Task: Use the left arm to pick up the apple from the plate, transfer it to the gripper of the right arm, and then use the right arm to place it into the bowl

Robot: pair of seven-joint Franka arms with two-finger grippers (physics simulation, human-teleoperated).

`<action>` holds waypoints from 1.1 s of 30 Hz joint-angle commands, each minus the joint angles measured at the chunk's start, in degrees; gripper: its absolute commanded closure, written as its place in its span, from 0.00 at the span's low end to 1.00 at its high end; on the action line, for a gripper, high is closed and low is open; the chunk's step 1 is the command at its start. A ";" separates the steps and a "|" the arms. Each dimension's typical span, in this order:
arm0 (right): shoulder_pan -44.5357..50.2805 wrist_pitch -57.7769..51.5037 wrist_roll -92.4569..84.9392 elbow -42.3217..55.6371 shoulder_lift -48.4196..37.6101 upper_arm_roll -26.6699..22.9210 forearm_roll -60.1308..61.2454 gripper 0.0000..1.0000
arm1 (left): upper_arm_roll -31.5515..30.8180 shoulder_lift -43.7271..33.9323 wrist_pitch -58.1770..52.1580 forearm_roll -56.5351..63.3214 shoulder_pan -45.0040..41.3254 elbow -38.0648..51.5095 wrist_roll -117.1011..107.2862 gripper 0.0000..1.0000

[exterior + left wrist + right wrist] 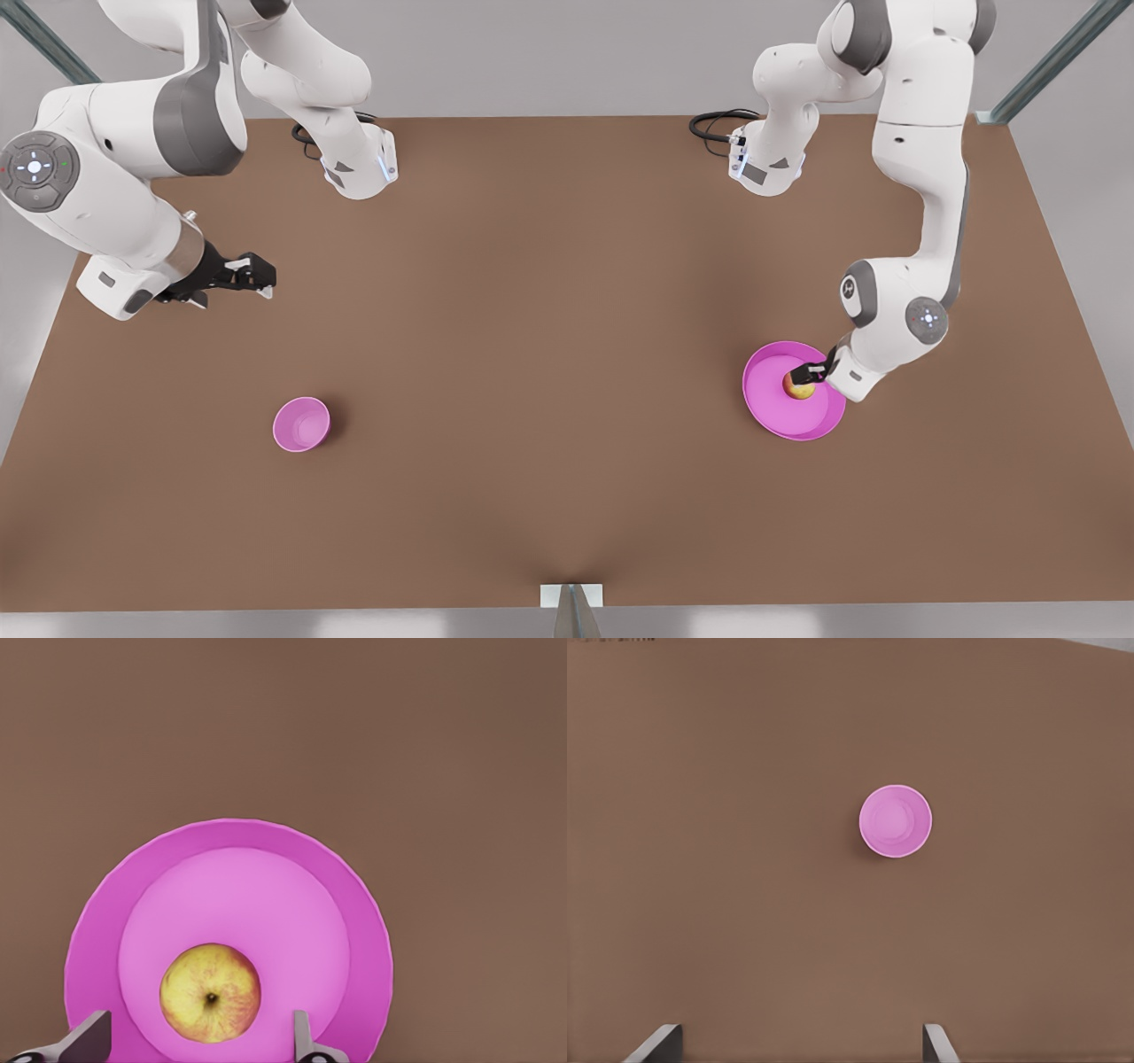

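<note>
Front view: left gripper [804,373] low over the plate [771,409] on the front view's right, right at the apple [799,385]. Right gripper [252,273] waiting high on the front view's left, well apart from the bowl [301,424].

Left wrist view: apple [210,992] resting on the plate [354,904], between spread fingers [303,1038], not yet clamped.

Right wrist view: fingers [937,1043] apart, holding nothing; bowl [895,820] well ahead on the table [726,904].

Step in hand, judged: the pick. Next: close on the apple, lift, carry toward the right gripper.
</note>
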 commanded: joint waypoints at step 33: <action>-0.20 -0.66 5.73 0.04 0.38 0.08 0.16 0.00 | -0.13 8.76 10.80 -1.15 -0.58 -2.48 -0.18 0.20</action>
